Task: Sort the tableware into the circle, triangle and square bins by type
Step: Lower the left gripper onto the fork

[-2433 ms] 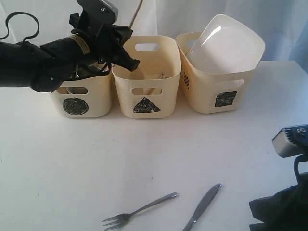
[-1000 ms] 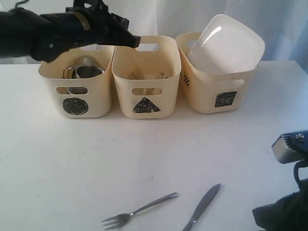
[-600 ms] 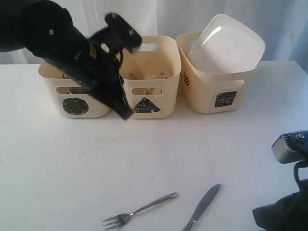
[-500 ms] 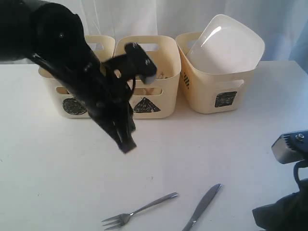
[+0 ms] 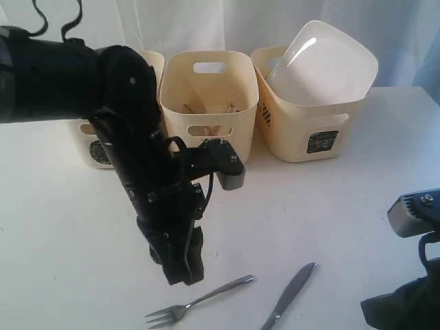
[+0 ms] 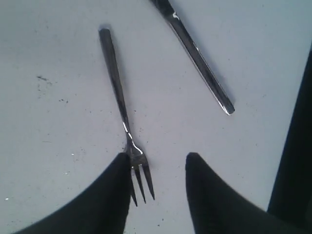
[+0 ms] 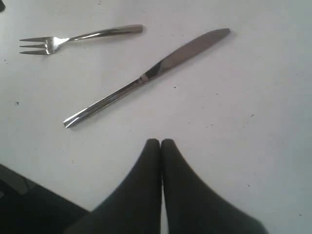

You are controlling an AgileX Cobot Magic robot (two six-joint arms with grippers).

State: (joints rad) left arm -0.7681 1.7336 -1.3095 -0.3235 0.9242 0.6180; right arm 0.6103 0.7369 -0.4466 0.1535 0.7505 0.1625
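Lowered from above the bins (image 5: 210, 89), the left tool (image 6: 157, 161) is now held spread over the tines of the fork (image 6: 117, 92) on the surface (image 5: 330, 206), with nothing gripped. The right tool (image 7: 161, 144) is kept pressed together near the knife (image 7: 146, 75). The white square plate (image 5: 323, 62) is already binned; fork and knife are left.

fork (image 5: 201, 300) and knife (image 5: 289, 295) lie apart on bare table (image 5: 344, 220), free room all round both. left arm (image 5: 137, 172) stands before circle bin (image 5: 84, 146); triangle bin (image 5: 240, 113) mouth unobstructed.

The black left end effector (image 6: 158, 163) points downward, fingers spread; the black right end effector (image 7: 161, 143) is pinched closed.
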